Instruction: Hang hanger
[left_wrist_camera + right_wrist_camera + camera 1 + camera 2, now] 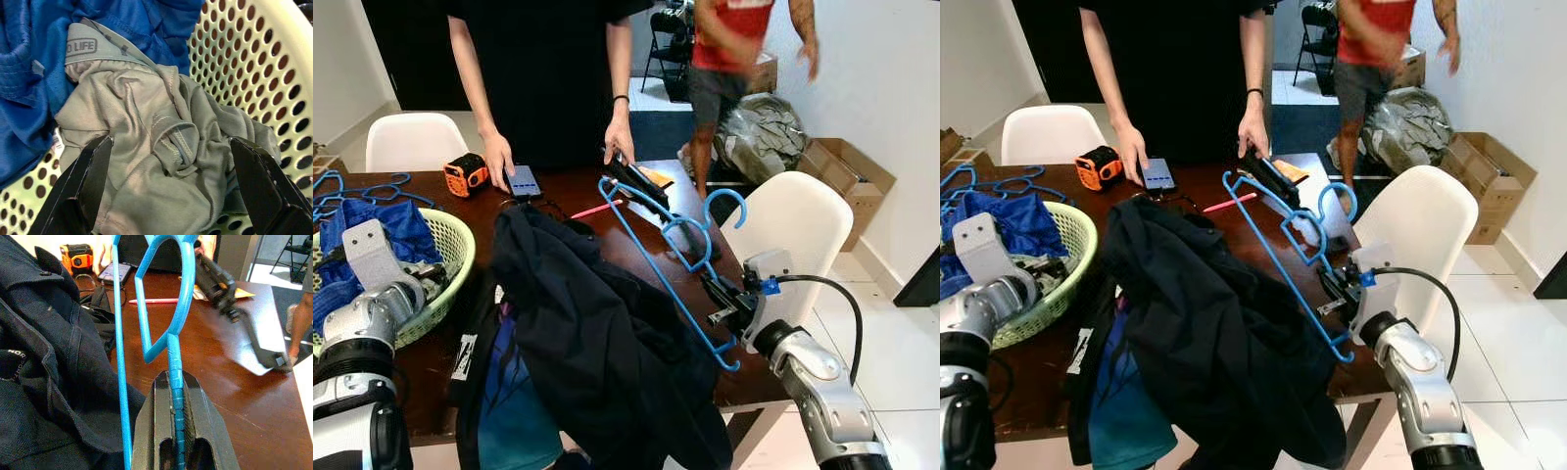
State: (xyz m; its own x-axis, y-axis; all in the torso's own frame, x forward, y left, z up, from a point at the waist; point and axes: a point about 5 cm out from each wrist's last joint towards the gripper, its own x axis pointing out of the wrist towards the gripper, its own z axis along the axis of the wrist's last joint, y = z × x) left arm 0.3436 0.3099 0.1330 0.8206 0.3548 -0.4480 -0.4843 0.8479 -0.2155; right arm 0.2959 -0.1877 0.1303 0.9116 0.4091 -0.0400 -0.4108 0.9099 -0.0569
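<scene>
Table (607, 196) of dark wood is the landmark here: a person in black stands at its far edge with a hand (497, 157) near a phone (523, 180) and an orange device (466, 174), and white chairs stand at its far-left corner and right side. On the table's middle and spilling over its near edge lies a dark jacket (597, 333), the biggest loose thing. At the table's left end sits a pale green basket (460, 245) of clothes, with more blue hangers lying just beyond it. Above the table's right part, beside the jacket, the blue hanger (656, 255) is held up in the air, its hook toward the right-side chair. The right gripper (177, 396) holds it with fingers closed tight on a taped strut near the neck, the strut running down the slot between them. The left gripper (171, 171) hovers inside the basket, fingers spread wide over a grey-green garment (161, 147) and touching nothing firmly that I can tell. To do this step well, I would keep the right grip firm so the hanger cannot swivel, lift it clear of the jacket's collar so the long lower bar does not snag cloth, and turn the hook outward before seeking a rail.
</scene>
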